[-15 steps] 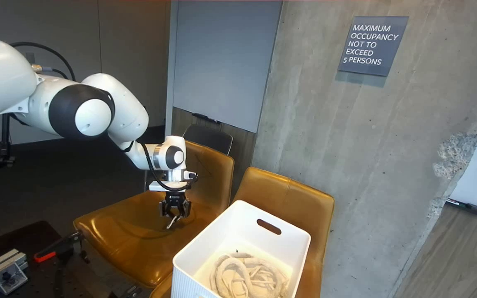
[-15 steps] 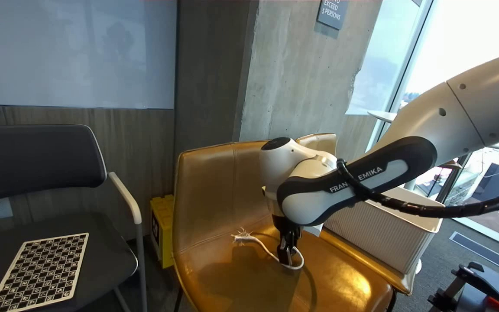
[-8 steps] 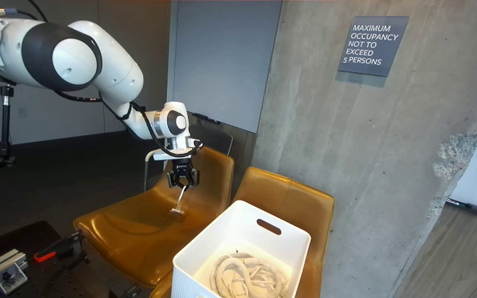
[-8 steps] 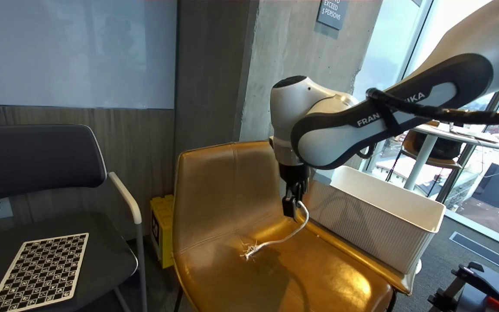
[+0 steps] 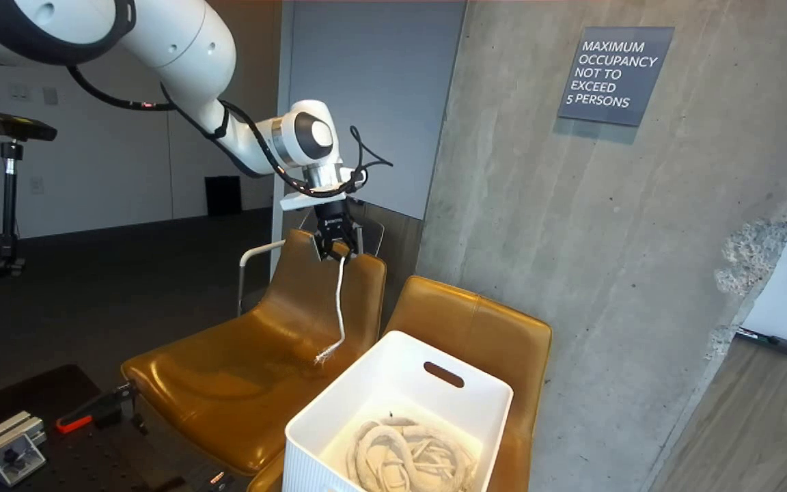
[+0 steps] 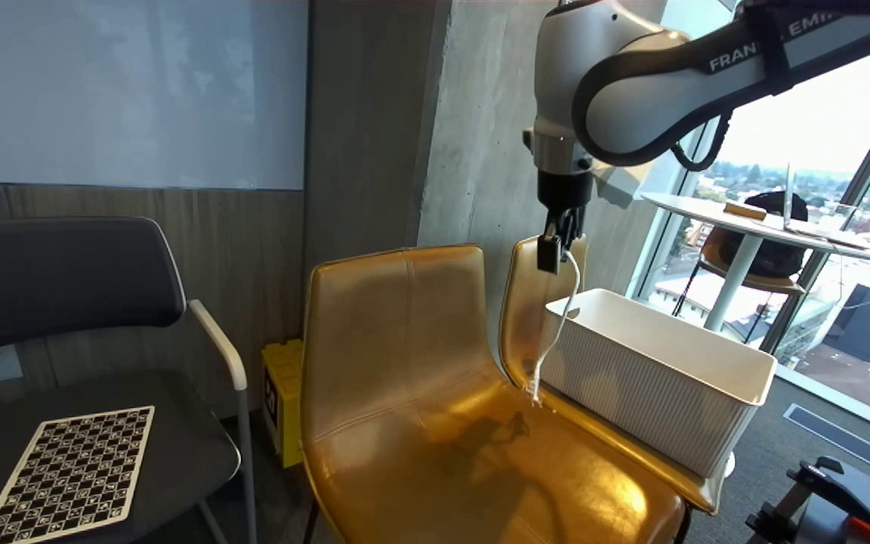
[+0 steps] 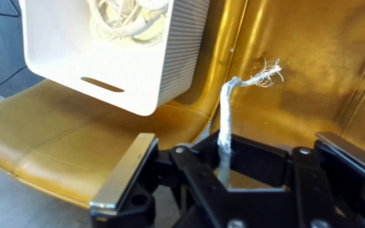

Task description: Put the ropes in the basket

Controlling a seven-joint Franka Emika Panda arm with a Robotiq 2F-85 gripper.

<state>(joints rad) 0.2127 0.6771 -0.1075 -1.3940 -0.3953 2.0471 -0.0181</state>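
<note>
My gripper is shut on the short cream rope, which hangs down to a frayed end. The gripper and hanging rope also show above the chairs, on the near side of the bin. The basket is a white bin with a handle slot; its ribbed side shows in an exterior view. A large coiled rope lies inside it. In the wrist view the short rope rises from between the finger links, and the bin is at upper left, the frayed end outside it.
A mustard-brown chair stands beside the bin; the bin stands on a second such chair against the concrete wall. A black chair holds a checkered board. A clamp is at the lower right.
My gripper has risen from the chair seat and moved toward the bin. The short rope has been lifted off the seat with it. The bin and coil have not moved.
</note>
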